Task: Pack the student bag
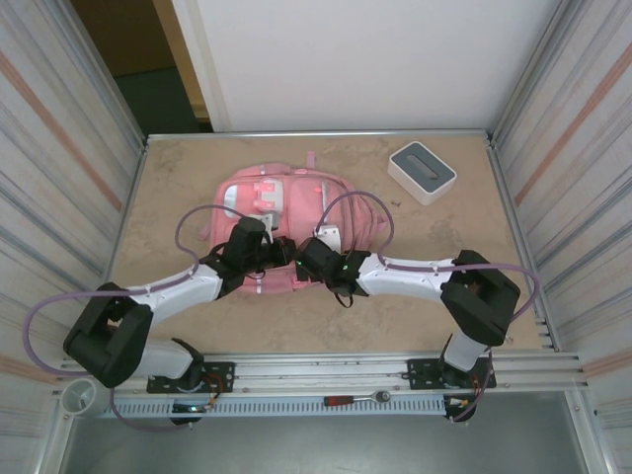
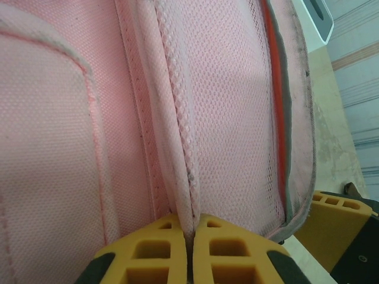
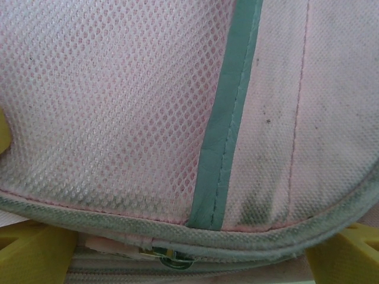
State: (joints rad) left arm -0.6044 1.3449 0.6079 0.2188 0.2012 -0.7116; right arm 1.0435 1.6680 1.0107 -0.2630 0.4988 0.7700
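1. The pink student bag [image 1: 281, 202] lies flat in the middle of the table [image 1: 168, 188]. Both arms reach in to its near edge, side by side.
2. The left gripper [image 2: 188, 238] is squeezed tight. A thin raised fold of the bag's pink cloth is pinched between its two yellow fingers [image 2: 148, 251].
3. The right gripper [image 3: 186, 260] is spread wide. Its yellow fingers [image 3: 29, 251] sit far apart, one at each side, and the bag's grey rim runs across between them. I cannot tell if they press on the cloth.
4. Just above that rim I see pink mesh and a green strip.
5. A white and grey box [image 1: 422, 170] sits at the far right of the table, well apart from the bag.
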